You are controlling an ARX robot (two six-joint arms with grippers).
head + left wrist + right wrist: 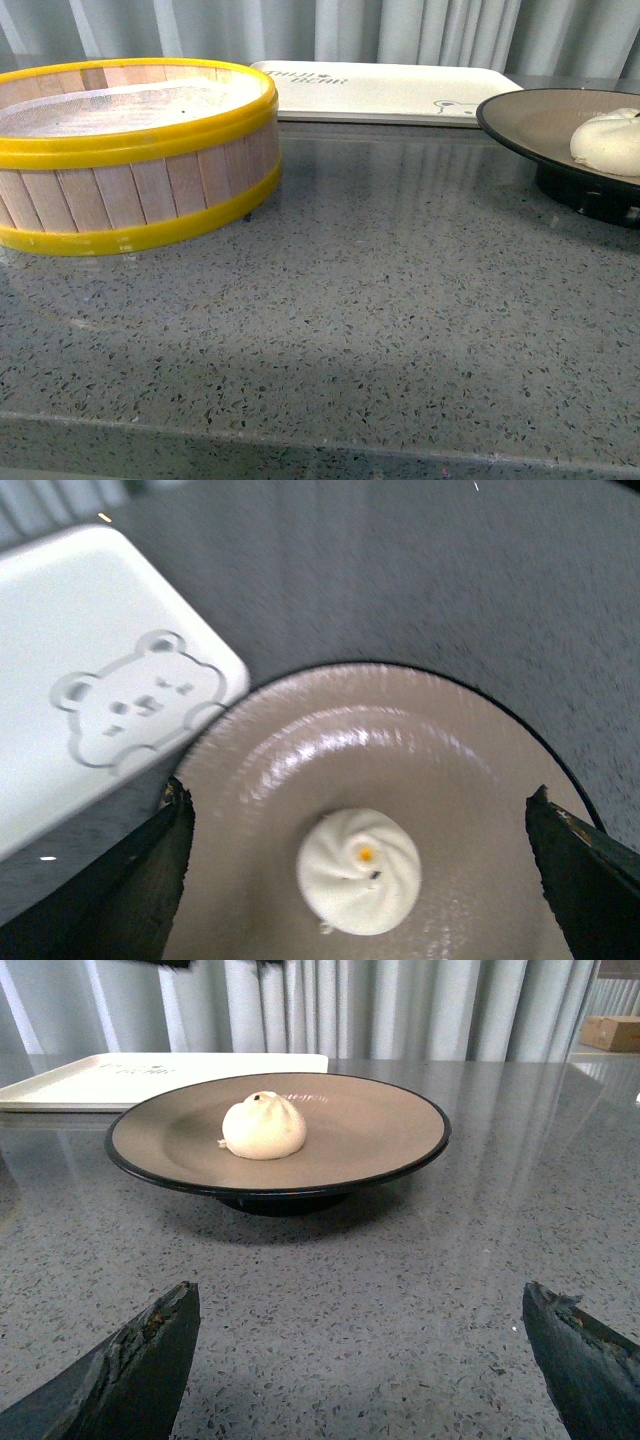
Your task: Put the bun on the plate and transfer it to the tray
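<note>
The speckled grey table (350,320) lies bare in front. Low over it, the right gripper (360,1290) stands wide open and holds nothing, facing the plate (370,1125) from the side and well short of it. Further back on the left sits a wooden steamer basket (130,170) with yellow bands. To the right stands the plate on its black foot, and the bun (263,1126) rests on its tan inside, a little off centre, pleats up. The left gripper (358,795) hangs above the plate, its fingers (150,870) spread far apart on either side of the bun and not touching it. Behind basket and plate, the white tray (390,90) lies flat on the table, one corner just beside the plate's rim. A pale curtain (420,30) closes the back.
</note>
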